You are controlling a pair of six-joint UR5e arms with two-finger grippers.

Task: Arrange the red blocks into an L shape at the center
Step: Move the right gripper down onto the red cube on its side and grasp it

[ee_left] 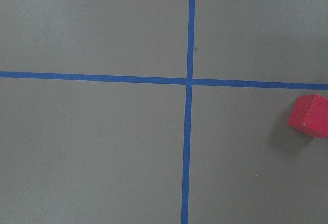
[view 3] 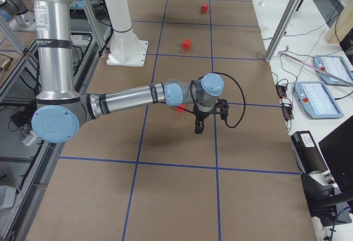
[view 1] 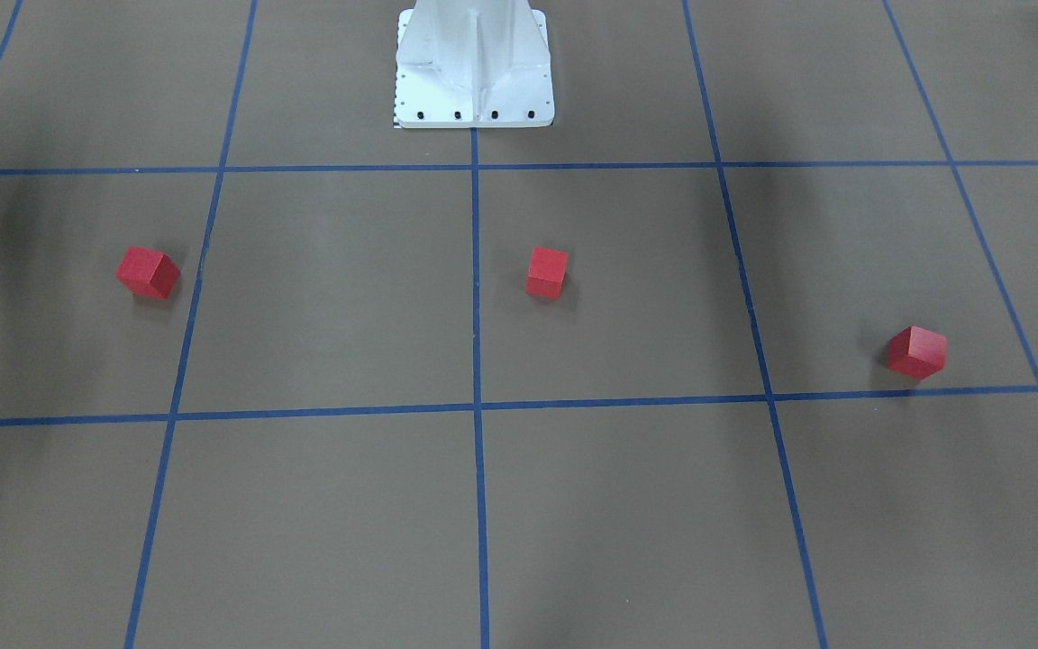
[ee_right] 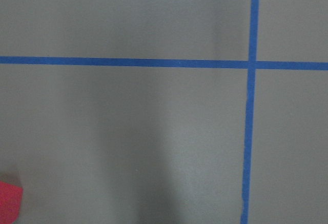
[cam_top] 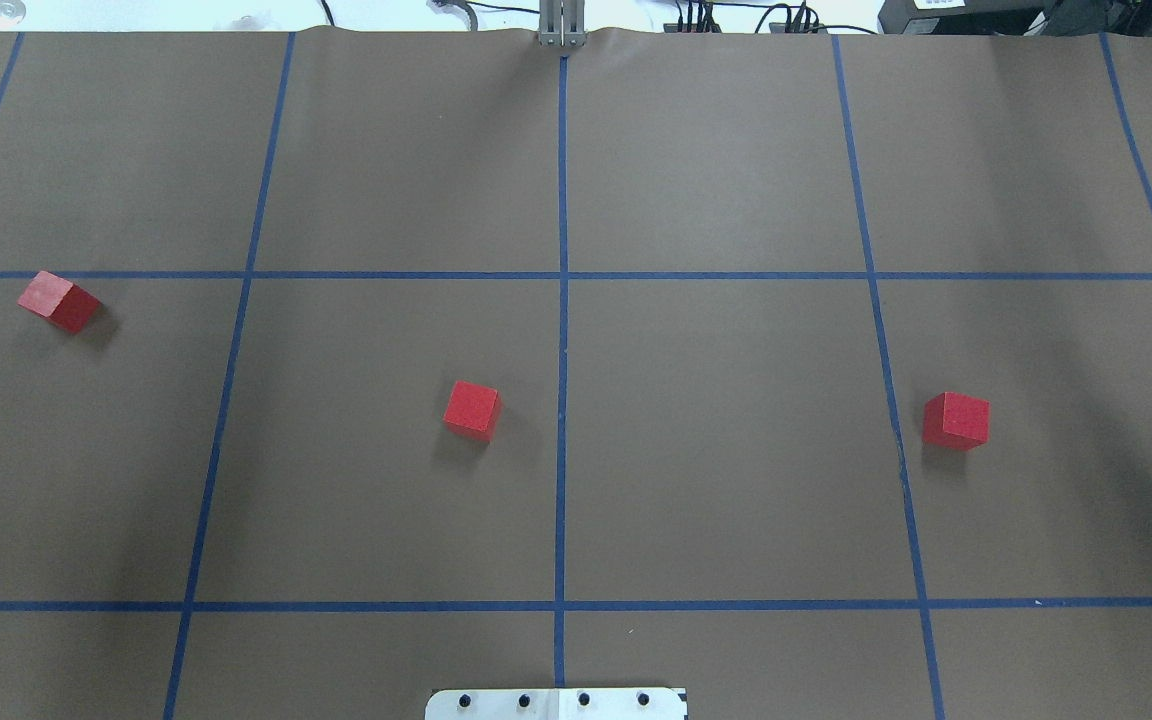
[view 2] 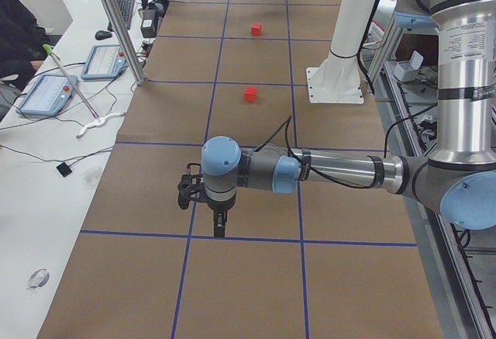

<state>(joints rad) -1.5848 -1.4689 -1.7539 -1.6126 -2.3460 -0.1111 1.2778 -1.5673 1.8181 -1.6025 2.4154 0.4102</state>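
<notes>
Red blocks (view 1: 546, 272) lie well apart: the left block (cam_top: 58, 301) far out at ten o'clock from the center (cam_top: 636, 430), the middle block (cam_top: 472, 410) close at nine, the right block (cam_top: 955, 421) at three. Left gripper (view 2: 220, 229) and right gripper (view 3: 198, 128) (side views only): both spread wide open.

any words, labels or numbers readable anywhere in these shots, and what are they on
No text here can be read outright.
The left arm label: print too small to read.
The right arm label: print too small to read.
The tablet screens: too blurred to read.
The red blocks: plain faces, no marks.
</notes>
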